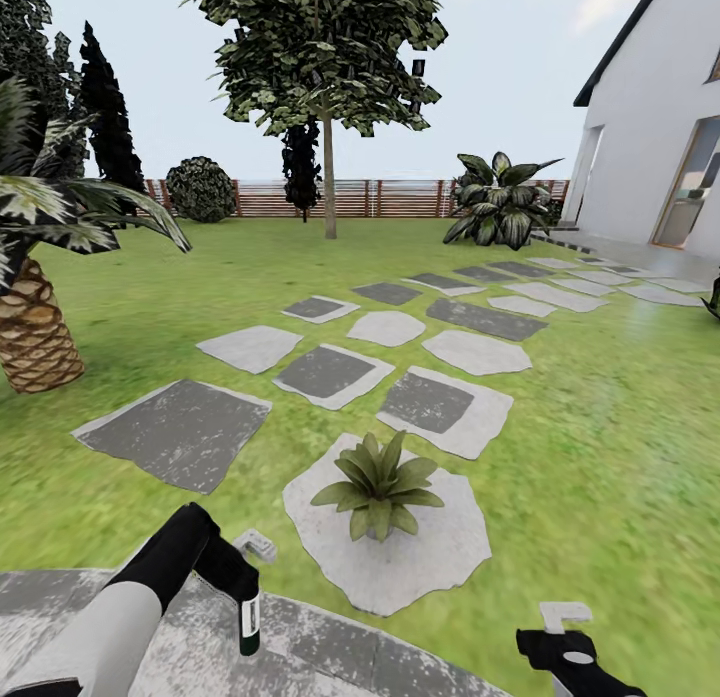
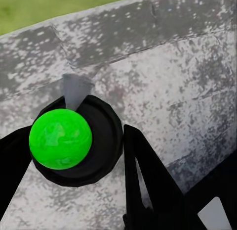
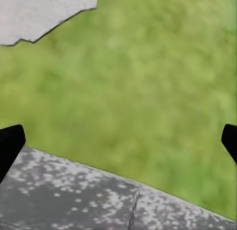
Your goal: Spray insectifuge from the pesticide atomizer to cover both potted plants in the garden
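Fingers of my left gripper [image 1: 235, 577] pinch the atomizer [image 1: 249, 617] — right gripper [image 3: 118, 141] spread wide, holding nothing.

At the head view's lower left the bottle hangs upright over the grey patio [image 1: 330, 647], trigger head [image 1: 256, 544] toward the plant [image 1: 378, 484]. That plant sits low centre on a pale stone [image 1: 400, 567] — just beyond the patio's edge. My left wrist view looks down on the bottle's green-topped black end [image 2: 61, 138] between dark fingers [image 2: 148, 185]. Under my right gripper lies lawn [image 3: 148, 81].
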Robot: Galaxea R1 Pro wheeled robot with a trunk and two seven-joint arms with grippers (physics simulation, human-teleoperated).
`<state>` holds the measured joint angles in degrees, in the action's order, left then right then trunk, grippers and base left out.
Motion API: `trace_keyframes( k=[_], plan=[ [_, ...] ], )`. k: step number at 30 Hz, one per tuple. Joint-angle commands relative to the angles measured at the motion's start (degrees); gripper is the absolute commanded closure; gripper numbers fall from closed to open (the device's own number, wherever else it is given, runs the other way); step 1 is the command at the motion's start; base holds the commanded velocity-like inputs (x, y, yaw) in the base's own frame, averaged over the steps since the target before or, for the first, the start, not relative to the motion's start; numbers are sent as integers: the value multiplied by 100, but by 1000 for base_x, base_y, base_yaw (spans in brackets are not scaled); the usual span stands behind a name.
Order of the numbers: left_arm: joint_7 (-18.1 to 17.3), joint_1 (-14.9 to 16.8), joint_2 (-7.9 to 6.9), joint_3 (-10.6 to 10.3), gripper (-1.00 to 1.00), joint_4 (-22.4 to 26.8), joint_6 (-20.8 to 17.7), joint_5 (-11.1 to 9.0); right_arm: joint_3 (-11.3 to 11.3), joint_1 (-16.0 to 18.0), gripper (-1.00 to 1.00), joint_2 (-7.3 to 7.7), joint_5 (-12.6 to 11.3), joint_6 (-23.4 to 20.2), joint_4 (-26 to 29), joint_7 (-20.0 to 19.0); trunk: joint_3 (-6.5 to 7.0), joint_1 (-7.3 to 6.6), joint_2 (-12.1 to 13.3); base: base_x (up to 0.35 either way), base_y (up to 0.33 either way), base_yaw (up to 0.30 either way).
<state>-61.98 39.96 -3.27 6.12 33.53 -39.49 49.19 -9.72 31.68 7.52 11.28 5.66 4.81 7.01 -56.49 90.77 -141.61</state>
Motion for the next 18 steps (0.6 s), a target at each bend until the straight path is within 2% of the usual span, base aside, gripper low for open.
trace_keyframes(
  k=[1,6,13,18],
  plan=[
    [-43,3,7,26,100,38,-98,41,-48,1,-100,-2,59,26,-8,11,-6,2,-2,319,0,0],
    [-30,-11,7,22,100,128,-180,53,-47,-4,-100,-9,58,31,-13,11,-6,2,-2,332,44,0],
    [-17,-29,4,14,100,143,-175,56,-47,-32,-100,-46,58,35,-9,11,-6,2,-2,295,191,0],
    [-16,-54,2,-8,100,139,-166,49,-47,-47,-100,-57,58,75,-7,11,-6,2,-2,68,49,0]
  ],
)
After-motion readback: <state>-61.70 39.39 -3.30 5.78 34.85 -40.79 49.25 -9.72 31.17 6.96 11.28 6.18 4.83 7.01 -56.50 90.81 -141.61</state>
